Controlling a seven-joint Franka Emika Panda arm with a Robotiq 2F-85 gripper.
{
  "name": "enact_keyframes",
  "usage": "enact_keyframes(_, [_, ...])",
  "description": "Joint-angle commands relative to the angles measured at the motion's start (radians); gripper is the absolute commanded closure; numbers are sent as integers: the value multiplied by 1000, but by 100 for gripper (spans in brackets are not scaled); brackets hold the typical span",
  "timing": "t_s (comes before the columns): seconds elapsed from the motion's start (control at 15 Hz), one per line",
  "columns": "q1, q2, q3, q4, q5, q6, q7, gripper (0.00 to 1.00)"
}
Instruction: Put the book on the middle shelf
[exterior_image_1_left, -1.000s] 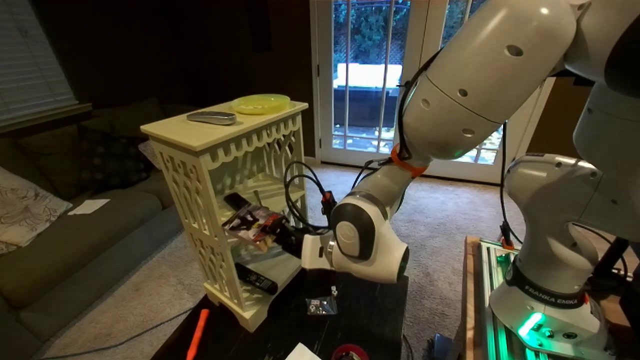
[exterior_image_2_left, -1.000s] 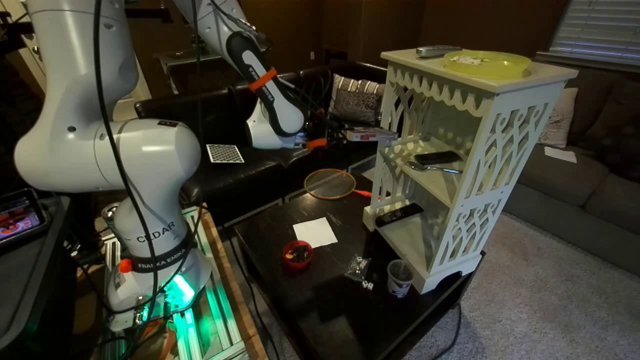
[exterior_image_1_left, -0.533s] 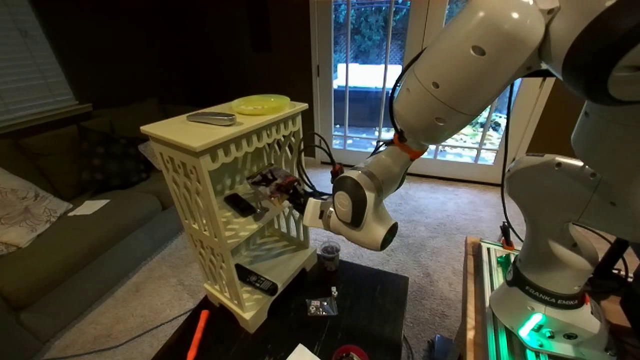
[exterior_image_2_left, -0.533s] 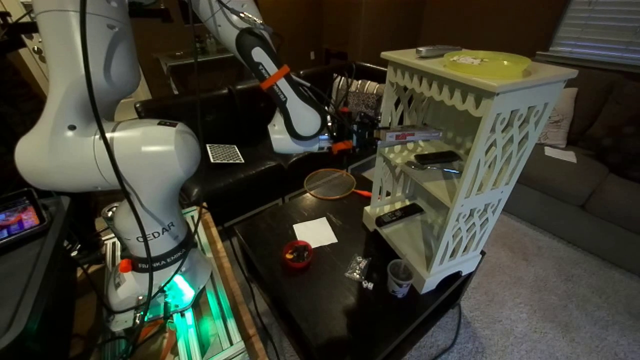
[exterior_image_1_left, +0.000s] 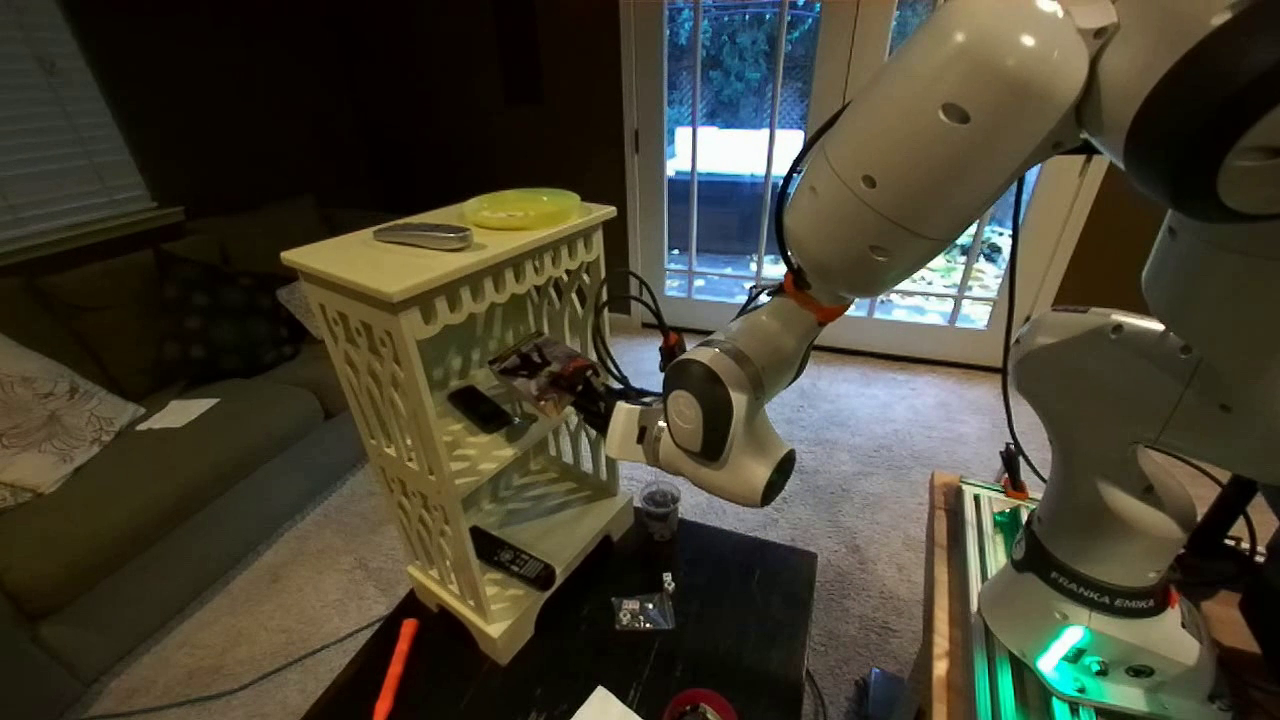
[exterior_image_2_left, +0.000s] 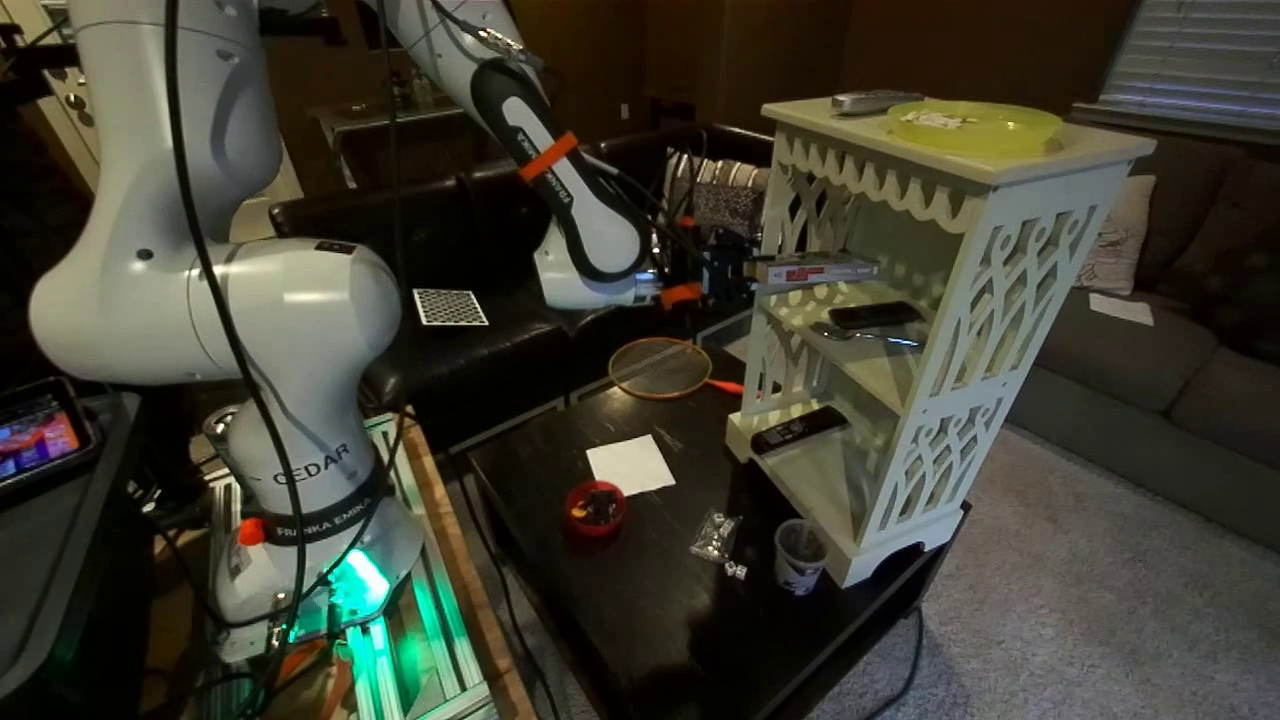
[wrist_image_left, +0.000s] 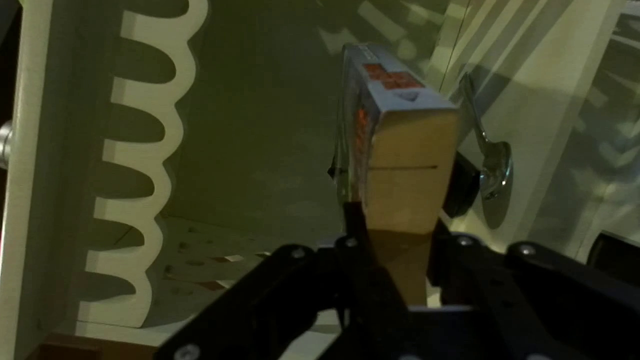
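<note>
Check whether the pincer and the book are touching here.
Touching. The wrist view shows the book clamped across its thickness by the pincer.

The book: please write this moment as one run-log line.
gripper: closed on book | book: held above middle shelf | placement: not done

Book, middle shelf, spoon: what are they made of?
Book: likely paper with a printed, perhaps glossy cover; tan page edges show in the wrist view.
Middle shelf: smooth cream board, satin-looking; painted wood or plastic, can't tell which.
Spoon: probably polished metal, given its bright, mirror-like glints.
</note>
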Motion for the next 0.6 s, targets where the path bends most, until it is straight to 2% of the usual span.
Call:
enact_keyframes(0.0, [22, 113, -3, 72, -7, 35, 90, 93])
enact_keyframes(0.27, [50, 248, -17, 152, -7, 59, 202, 93])
enact_keyframes(0.4, [74, 334, -28, 205, -7, 108, 277, 93])
enact_keyframes(0.53, [67, 402, -32, 256, -7, 149, 327, 93])
